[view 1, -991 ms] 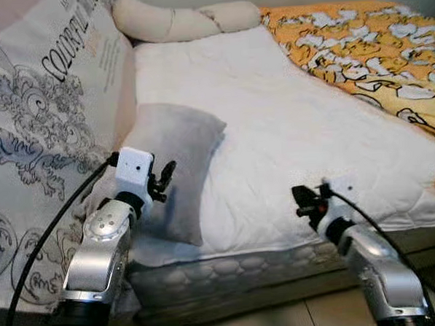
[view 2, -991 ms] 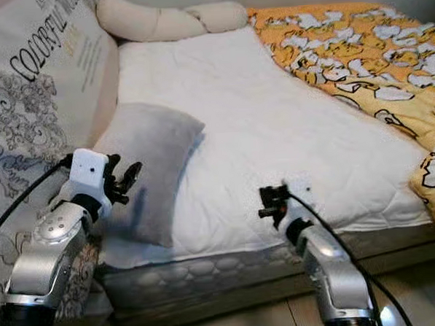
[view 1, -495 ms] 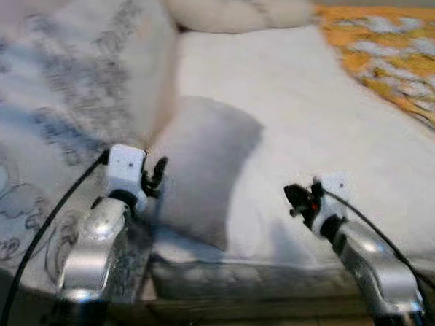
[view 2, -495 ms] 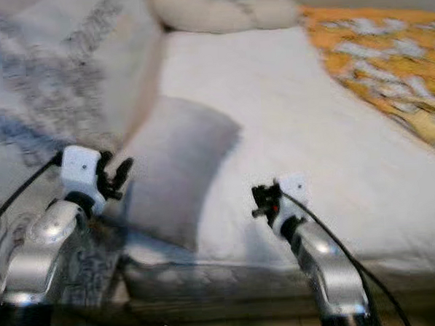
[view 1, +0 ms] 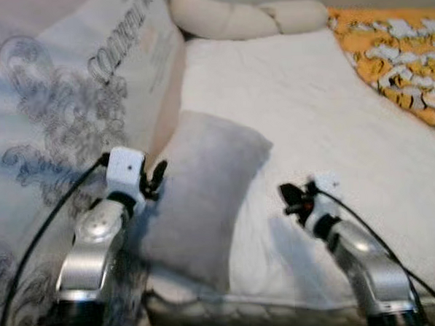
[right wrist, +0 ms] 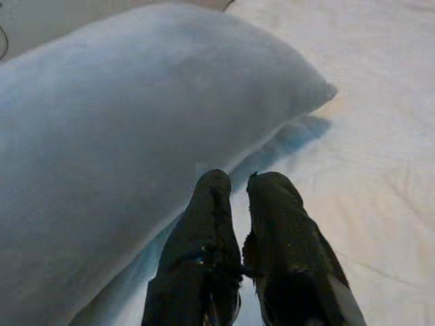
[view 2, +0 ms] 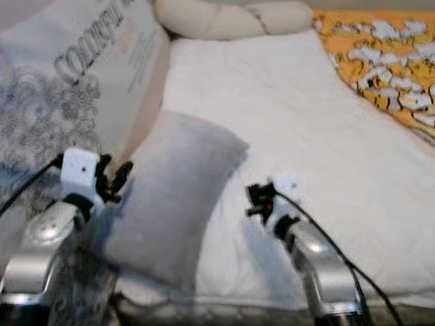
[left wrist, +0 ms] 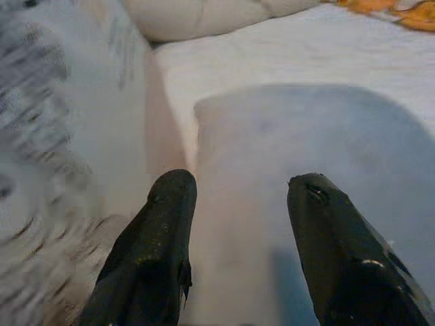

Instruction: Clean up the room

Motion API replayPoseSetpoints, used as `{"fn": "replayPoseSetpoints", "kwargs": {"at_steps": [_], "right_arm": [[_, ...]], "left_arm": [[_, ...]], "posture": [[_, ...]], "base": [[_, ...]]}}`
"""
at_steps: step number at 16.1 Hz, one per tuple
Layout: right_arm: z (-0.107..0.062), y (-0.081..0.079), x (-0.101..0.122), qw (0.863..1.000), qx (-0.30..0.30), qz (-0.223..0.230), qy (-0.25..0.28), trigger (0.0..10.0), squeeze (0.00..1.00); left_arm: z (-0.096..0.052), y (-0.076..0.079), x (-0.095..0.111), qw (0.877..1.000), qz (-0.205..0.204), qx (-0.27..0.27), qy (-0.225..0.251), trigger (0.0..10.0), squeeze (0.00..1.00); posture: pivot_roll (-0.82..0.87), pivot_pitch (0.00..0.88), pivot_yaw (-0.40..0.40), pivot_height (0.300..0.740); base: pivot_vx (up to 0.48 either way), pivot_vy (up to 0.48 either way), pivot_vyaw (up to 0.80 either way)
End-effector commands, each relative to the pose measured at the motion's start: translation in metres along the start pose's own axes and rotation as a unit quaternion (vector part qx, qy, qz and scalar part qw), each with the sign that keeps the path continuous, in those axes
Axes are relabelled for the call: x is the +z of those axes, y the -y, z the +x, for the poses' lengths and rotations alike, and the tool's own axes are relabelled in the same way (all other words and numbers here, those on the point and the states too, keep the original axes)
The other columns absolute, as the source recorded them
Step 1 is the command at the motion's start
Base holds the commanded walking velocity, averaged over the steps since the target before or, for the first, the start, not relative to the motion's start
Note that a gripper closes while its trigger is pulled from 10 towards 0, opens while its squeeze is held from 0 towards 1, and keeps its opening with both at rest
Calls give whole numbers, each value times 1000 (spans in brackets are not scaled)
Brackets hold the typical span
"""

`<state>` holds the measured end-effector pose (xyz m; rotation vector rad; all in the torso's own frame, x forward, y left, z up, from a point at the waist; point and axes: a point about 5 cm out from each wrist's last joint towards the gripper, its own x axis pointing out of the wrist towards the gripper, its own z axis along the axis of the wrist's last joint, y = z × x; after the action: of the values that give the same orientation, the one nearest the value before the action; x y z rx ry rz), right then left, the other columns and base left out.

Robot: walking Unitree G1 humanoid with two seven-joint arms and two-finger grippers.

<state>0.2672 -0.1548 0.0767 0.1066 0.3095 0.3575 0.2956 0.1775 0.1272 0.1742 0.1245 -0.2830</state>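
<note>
The bed point(view 1: 325, 121) is covered by a white quilted mattress pad that reaches to its near edge. A grey pillow point(view 1: 201, 189) lies on the pad towards the robot's left, one end near the front edge of the bed, the other angled in towards the middle. A long cream knotted cushion point(view 1: 250, 19) lies across the far end. An orange blanket with a white pattern point(view 1: 398, 51) covers the right side of the bed. A large printed pillow with grey scrollwork and lettering point(view 1: 69, 119) stands along the left edge, just beside the grey pillow
</note>
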Motion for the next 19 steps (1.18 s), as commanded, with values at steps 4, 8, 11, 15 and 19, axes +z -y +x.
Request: {"fn": "replayPoseSetpoints", "kwargs": {"at_steps": [4, 8, 11, 15, 19], "right_arm": [[-8, 14, -1, 1000, -23, 0, -2, 10000, 0], [-12, 25, 5, 1000, -6, -6, -5, 10000, 0], [-15, 30, 12, 999, 29, -23, -18, 10000, 0], [-17, 32, 14, 997, 54, -34, -36, 10000, 0], [-18, 29, 15, 996, 68, -36, -42, 10000, 0]], "left_arm": [[17, 7, 4, 996, -12, -91, -1, 10000, 1000], [46, 0, -1, 987, 1, -152, -49, 10000, 1000], [67, 1, 3, 985, 0, -159, -68, 10000, 1000], [82, 10, -4, 984, 10, -140, -110, 10000, 0], [87, 17, -14, 984, 23, -104, -139, 10000, 0]], "posture": [[65, 0, 43, 740], [52, 0, 43, 740], [31, 0, 54, 740], [11, 0, 55, 740], [-13, 0, 56, 740]], "base": [[0, 0, 0], [0, 0, 0], [0, 0, 0], [0, 0, 0], [0, 0, 0]]}}
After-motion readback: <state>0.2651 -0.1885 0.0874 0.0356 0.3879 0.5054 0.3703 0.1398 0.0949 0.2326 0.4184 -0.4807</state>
